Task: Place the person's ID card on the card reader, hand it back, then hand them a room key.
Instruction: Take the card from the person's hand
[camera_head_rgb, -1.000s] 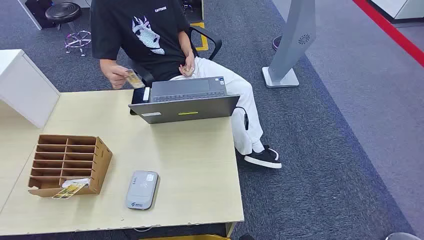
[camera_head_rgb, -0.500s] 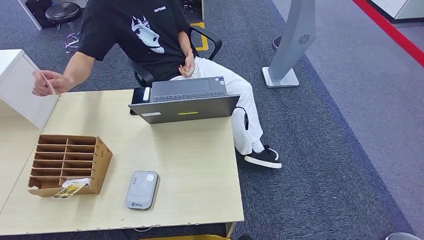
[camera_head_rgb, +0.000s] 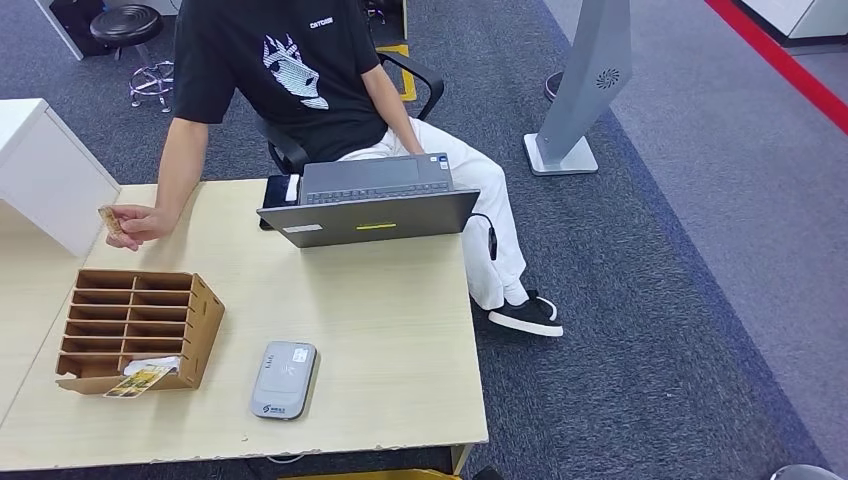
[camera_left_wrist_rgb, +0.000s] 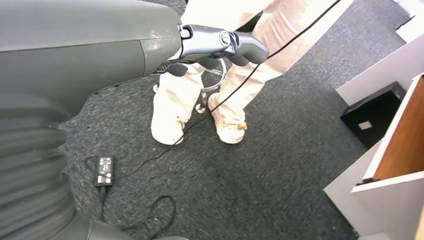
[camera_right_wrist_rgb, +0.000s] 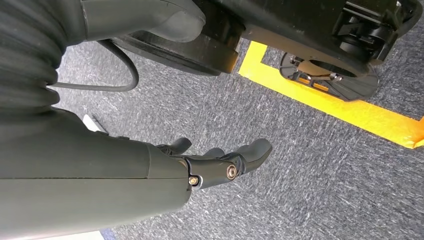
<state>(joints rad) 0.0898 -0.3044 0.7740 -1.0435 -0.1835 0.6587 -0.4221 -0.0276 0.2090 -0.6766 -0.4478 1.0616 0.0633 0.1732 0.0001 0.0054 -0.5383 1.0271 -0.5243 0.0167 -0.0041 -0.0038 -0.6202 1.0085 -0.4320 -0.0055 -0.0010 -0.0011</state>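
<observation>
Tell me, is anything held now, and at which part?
Neither robot hand, left or right, holds anything. The person's hand holds a card by its end.

A: Light? Even, bright, overhead; soft short shadows under the laptop (camera_head_rgb: 370, 205) and card reader (camera_head_rgb: 283, 380)
B: Blur? Head view sharp. Left hand (camera_left_wrist_rgb: 220, 46) close to the lens, bit soft; slight edge bend in wrist pics, no glare
</observation>
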